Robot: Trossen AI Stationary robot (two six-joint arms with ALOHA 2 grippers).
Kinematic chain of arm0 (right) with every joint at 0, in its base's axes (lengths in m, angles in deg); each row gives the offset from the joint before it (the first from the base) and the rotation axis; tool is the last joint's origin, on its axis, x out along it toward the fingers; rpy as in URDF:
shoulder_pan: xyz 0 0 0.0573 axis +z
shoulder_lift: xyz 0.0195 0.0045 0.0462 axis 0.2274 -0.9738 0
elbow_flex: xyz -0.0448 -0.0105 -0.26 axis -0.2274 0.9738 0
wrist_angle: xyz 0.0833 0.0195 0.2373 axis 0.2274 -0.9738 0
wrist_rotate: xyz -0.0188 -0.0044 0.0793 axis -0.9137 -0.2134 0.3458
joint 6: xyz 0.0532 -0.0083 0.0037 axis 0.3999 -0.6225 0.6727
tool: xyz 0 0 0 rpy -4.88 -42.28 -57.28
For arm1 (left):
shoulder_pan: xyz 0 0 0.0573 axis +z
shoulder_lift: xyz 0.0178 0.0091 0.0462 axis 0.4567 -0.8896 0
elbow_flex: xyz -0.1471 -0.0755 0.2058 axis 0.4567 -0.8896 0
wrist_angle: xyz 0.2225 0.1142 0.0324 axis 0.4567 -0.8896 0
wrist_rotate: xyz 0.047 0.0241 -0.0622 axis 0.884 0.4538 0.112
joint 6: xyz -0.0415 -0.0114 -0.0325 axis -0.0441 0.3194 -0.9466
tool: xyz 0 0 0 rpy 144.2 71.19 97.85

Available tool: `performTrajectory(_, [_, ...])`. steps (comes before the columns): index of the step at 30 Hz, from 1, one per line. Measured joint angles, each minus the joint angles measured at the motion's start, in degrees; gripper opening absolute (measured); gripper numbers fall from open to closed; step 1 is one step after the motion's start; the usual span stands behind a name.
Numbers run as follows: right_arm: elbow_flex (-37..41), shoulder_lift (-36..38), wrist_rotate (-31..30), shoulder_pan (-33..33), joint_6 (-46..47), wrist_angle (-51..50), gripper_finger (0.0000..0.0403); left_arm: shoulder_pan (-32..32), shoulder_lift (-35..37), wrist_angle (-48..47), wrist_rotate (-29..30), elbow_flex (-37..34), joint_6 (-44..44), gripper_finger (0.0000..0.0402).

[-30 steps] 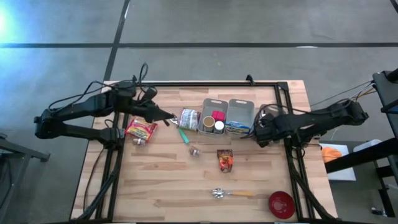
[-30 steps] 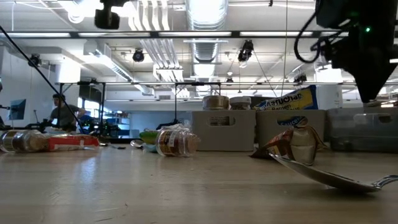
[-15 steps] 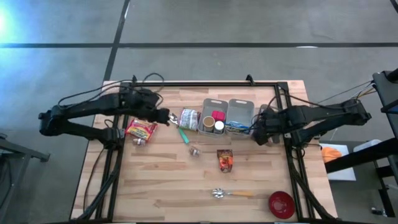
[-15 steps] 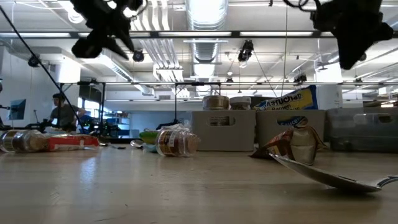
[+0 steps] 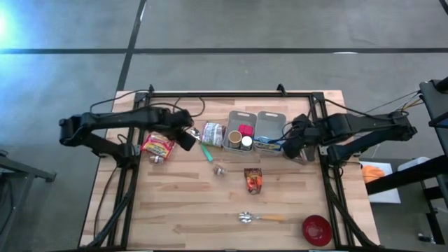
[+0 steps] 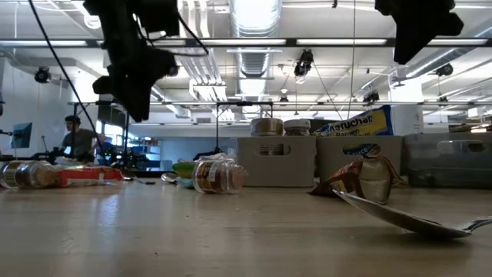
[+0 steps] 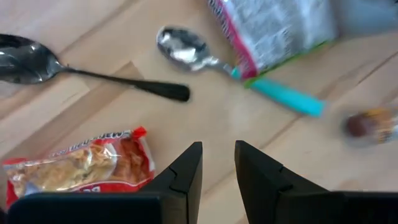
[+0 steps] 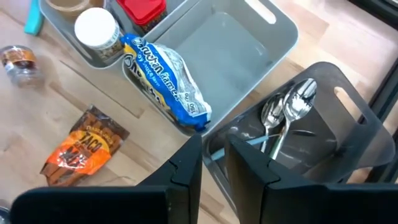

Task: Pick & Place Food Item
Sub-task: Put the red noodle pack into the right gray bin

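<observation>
Red-and-yellow noodle packet (image 5: 158,146) lies ungrasped on the wooden table (image 5: 182,203), at 9 o'clock of the left claw (image 5: 187,138) hovering beside it nearly closed and empty; right claw (image 5: 288,148), likewise narrow and empty, waits by the grey bins (image 5: 269,120).

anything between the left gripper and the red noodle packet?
Nothing visible. In the left wrist view the left gripper is empty above bare wood, with the red noodle packet right beside it. The black-handled spoon lies farther off, clear of that path.
</observation>
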Motion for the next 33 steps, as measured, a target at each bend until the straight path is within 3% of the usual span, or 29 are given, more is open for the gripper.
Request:
performTrajectory(7, [2.4, 0.0, 0.1, 0.0, 1.0, 0.9, 0.0065, 0.1, -8.4, -3.1, -2.2, -0.1, 0.8, 0.0099])
performTrajectory(14, [4.2, 0.0, 1.3, 0.0, 0.6, 2.0, 0.0065, 0.2, -12.0, -3.3, -2.0, -0.2, 15.1, 0.0100])
performTrajectory(18, [5.0, 0.0, 1.5, 0.0, 0.5, 2.3, 0.0065, 0.2, -12.9, -3.1, -3.8, -0.2, 18.9, 0.0105])
performTrajectory(26, [6.2, 0.0, 1.5, 0.0, -0.2, 3.5, 0.0065, 0.8, -15.4, -3.7, -4.3, -0.3, 14.3, 0.0198])
performTrajectory(33, [6.3, 0.1, 1.5, 0.0, -0.2, 3.6, 0.0065, 1.7, -18.3, -6.5, 3.7, -0.4, 11.2, 0.0255])
